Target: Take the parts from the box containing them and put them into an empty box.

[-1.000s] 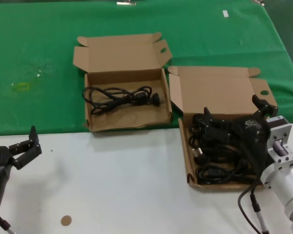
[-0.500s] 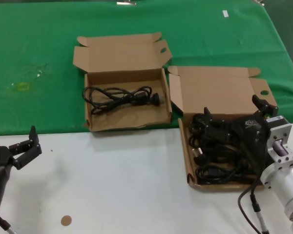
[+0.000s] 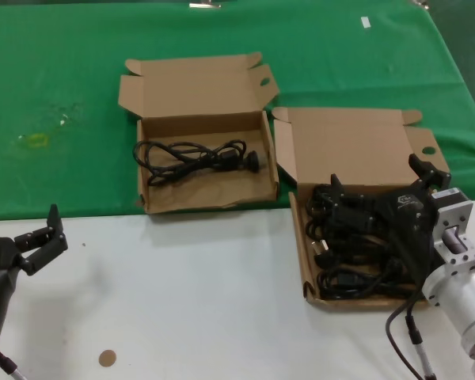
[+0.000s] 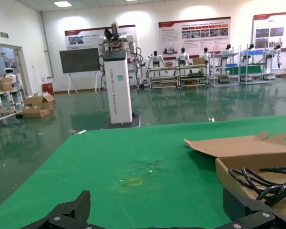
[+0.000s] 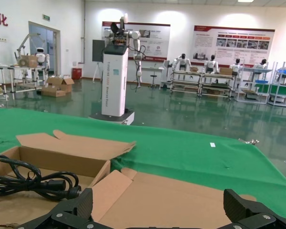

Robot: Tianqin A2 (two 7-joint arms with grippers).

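The box containing the parts (image 3: 356, 146) stands at the right, its tall plain lid up, with several coiled black power cords (image 3: 352, 245) piled inside. My right gripper (image 3: 378, 180) is open over that pile, with nothing between its jaws; in the right wrist view it (image 5: 159, 207) faces the lid (image 5: 181, 195). The wavy-lidded box (image 3: 198, 83) stands to the left on the green cloth and holds one black cord (image 3: 194, 157), which also shows in the right wrist view (image 5: 33, 181). My left gripper (image 3: 41, 236) is open and empty, parked at the front left.
The green cloth (image 3: 63, 79) covers the far half of the table and the white top (image 3: 182, 301) the near half. A small brown disc (image 3: 106, 358) lies on the white top at the front left. A yellow mark (image 4: 134, 181) is on the cloth.
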